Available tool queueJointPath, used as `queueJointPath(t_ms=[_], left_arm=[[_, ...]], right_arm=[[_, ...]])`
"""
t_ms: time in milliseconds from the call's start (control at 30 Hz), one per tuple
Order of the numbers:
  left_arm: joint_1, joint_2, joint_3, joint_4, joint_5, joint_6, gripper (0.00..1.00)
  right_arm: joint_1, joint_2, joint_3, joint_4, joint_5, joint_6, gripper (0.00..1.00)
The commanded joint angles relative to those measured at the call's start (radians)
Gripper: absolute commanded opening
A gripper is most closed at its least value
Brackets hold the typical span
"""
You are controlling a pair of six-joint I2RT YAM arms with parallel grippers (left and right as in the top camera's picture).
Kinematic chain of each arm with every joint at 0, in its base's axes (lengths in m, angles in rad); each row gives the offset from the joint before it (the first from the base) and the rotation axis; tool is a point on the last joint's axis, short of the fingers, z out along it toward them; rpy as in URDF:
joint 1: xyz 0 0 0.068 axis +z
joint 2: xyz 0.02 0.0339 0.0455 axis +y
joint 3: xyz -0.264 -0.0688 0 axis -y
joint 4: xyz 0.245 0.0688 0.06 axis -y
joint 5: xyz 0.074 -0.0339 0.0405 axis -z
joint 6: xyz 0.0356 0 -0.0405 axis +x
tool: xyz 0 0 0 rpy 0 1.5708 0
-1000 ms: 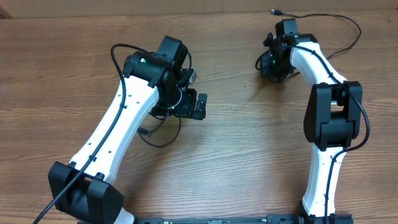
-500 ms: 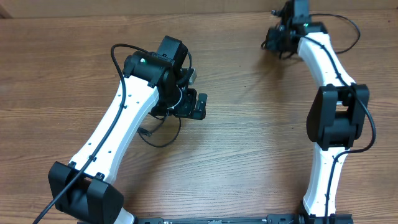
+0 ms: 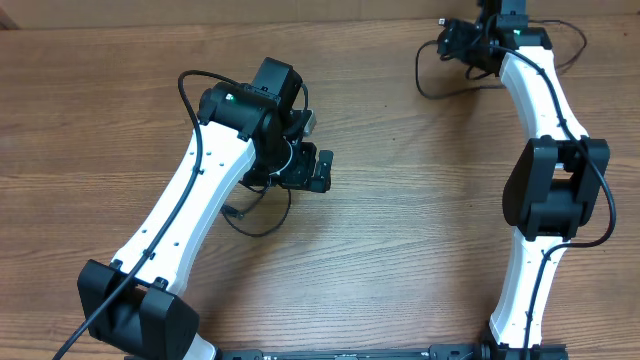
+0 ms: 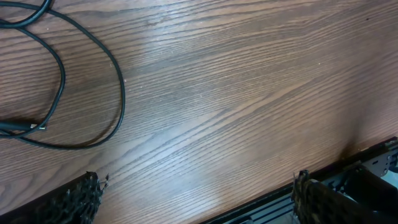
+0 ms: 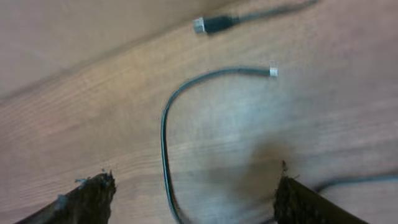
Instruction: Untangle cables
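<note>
Right wrist view, thin black cable (image 5: 163,124) hooked across counter (image 5: 74,93), plug (image 5: 211,25) at 12 o'clock, right claw (image 5: 194,186) gaping, empty, left claw (image 4: 196,190) likewise, cable loop (image 4: 121,93) at 10 o'clock.

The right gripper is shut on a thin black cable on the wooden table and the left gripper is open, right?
No: the right wrist view shows the right gripper open, the thin black cable lying loose on the wooden table. The left gripper is open.

White, smooth-shelled left arm (image 3: 185,195) and right arm (image 3: 540,90) carry bulky black joint housings (image 3: 548,188). A thick black cable (image 3: 182,82) loops behind the black left claw (image 3: 318,170), near a small green light (image 3: 232,97).
</note>
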Motion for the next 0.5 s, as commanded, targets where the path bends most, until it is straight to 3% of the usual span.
queueJointPath(t_ms=[0, 467], left_arm=[[-0.001, 0.003, 0.011, 0.0, -0.003, -0.014, 1.0], [0.0, 0.003, 0.011, 0.0, -0.003, -0.014, 0.99]], right_arm=[[0.003, 0.0, 0.016, -0.048, 0.006, 0.0, 0.83], [0.001, -0.067, 0.013, -0.335, 0.006, 0.006, 1.0]])
